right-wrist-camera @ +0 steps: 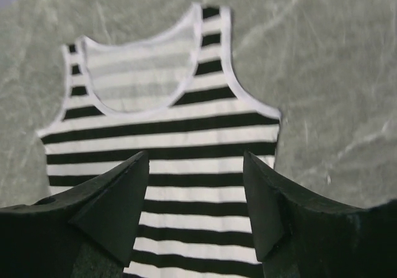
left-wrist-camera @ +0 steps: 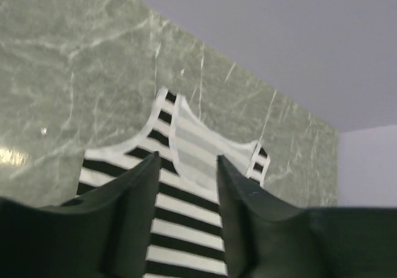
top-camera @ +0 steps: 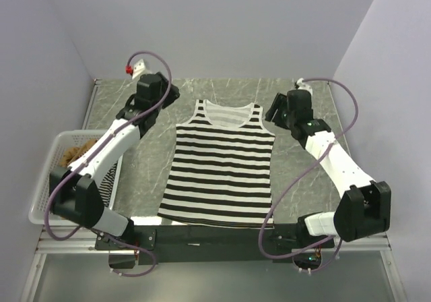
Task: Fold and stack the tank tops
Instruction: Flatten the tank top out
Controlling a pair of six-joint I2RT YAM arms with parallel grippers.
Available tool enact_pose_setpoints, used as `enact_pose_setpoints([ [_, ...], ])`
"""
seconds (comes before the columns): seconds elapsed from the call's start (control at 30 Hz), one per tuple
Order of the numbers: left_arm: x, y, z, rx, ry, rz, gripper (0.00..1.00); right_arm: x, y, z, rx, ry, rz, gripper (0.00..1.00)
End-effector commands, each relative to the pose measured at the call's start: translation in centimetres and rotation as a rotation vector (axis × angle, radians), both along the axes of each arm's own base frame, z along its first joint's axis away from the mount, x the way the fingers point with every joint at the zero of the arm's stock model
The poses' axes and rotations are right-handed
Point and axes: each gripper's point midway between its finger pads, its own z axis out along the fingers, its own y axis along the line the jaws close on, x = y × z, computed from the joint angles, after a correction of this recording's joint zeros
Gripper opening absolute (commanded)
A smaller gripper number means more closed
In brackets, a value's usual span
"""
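Both pincers are released, jaws spread apart with nothing between them. The left gripper hangs just off the left shoulder of the wide-striped tank top, and the right gripper hangs just off its right shoulder. Each wrist view looks down past its own empty fingers onto the neckline. That top, with broad black and white bands, lies spread flat and face up on the green marbled table. Its neck points away from the arm bases and its hem lies along the edge nearest them. It looks smooth, with no fold in it yet, so the step in hand appears to be the end of laying out, with the first fold about to start. The next move would likely call for each pincer to come down on an edge of this top, pinch both layers of cloth, and carry that edge across the body without dragging the rest askew. Well to the left of the striped top stands one white mesh basket. It holds a tan-brown top bunched at its far end and a thin-striped top tucked beside the left arm, partly hidden. Counted: two arms, two grippers, one basket, and three tops, one on the table and two in the basket.
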Motion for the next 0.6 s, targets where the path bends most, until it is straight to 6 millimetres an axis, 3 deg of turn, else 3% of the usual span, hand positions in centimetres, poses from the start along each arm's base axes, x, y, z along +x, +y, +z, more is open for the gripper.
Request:
enact_pose_setpoints([
  [0.0, -2.1, -1.2, -8.8, -0.032, 0.220, -0.033, 0.44, -0.7, 0.4, -5.1, 0.023, 0.115, -0.027, 0.66],
  [0.07, -3.1, -2.6, -11.6, -0.029, 0.282, -0.095, 0.31, -1.2, 0.6, -7.5, 0.028, 0.170, -0.031, 0.60],
  [0.2, -3.7, -3.9, -16.5, 0.042, 0.381, -0.118, 0.25, -1.5, -1.2, -10.9, -0.049, 0.241, -0.108, 0.60],
  [0.4, -3.0, -4.0, -20.1, 0.070, 0.449, -0.102, 0.24, -0.1, -2.0, -13.6, -0.107, 0.293, -0.154, 0.57],
  [0.57, -2.3, -3.2, -21.9, 0.125, 0.494, -0.051, 0.22, 1.1, -2.7, -15.5, -0.152, 0.342, -0.187, 0.56],
])
